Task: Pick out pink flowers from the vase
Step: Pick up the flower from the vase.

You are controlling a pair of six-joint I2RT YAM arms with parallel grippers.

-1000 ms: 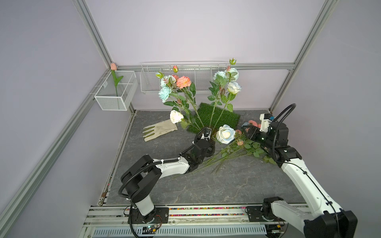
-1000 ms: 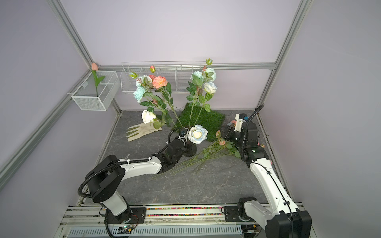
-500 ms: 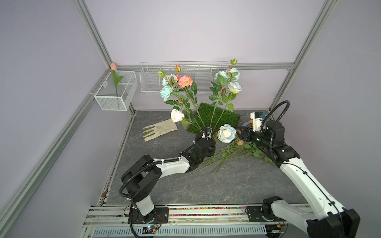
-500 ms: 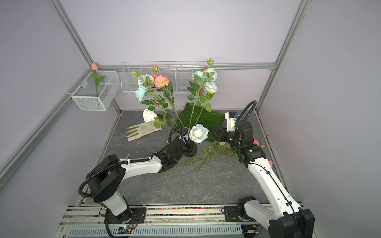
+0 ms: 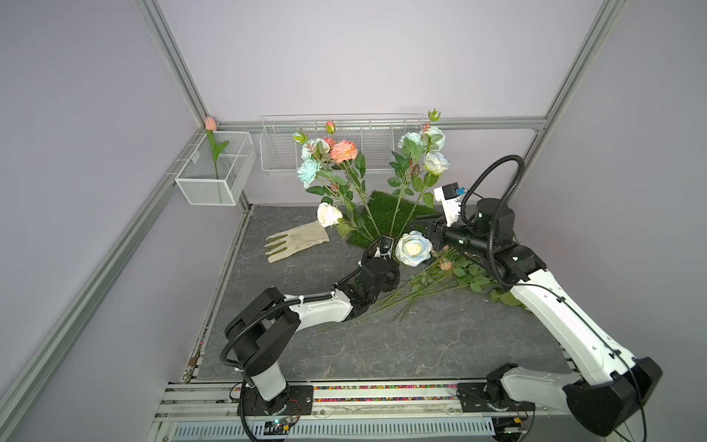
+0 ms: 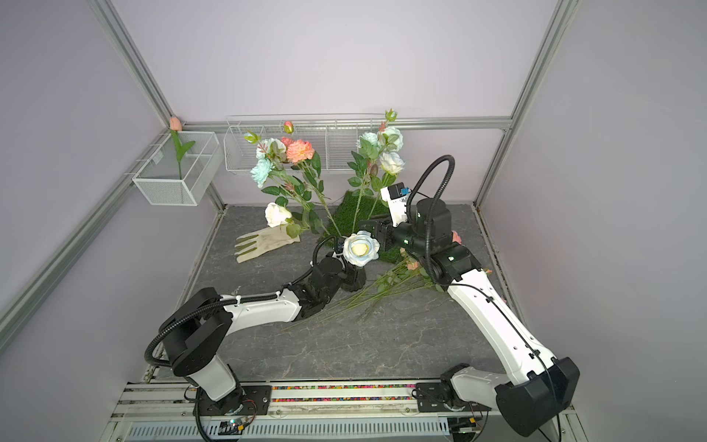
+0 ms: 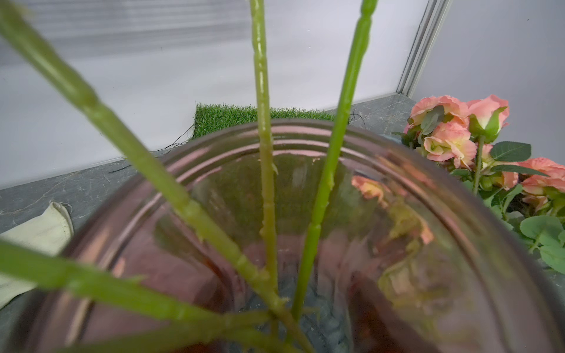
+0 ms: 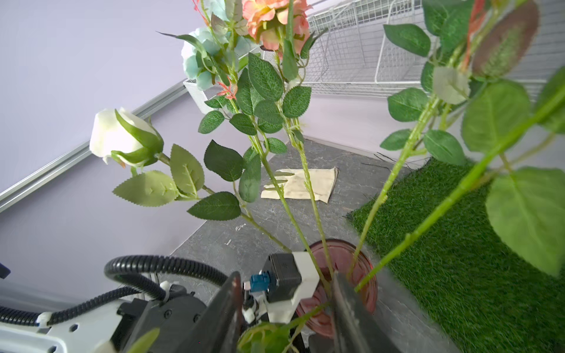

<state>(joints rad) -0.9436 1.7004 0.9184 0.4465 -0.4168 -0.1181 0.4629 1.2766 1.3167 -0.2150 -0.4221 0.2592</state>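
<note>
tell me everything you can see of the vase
The vase is small, of translucent brownish-purple glass that looks pink against light, with ridged walls and a round flared rim. It stands upright on the grey table beside the grass mat. Several green stems stand in it, fanning outward. The left gripper is holding its body.

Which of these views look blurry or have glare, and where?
Left wrist view: near stems soft, reflections smear the vase rim, pink flowers sharp. Right wrist view: big edge leaf soft, glove crisp. Both top views: even light, sharp, no glare.
</note>
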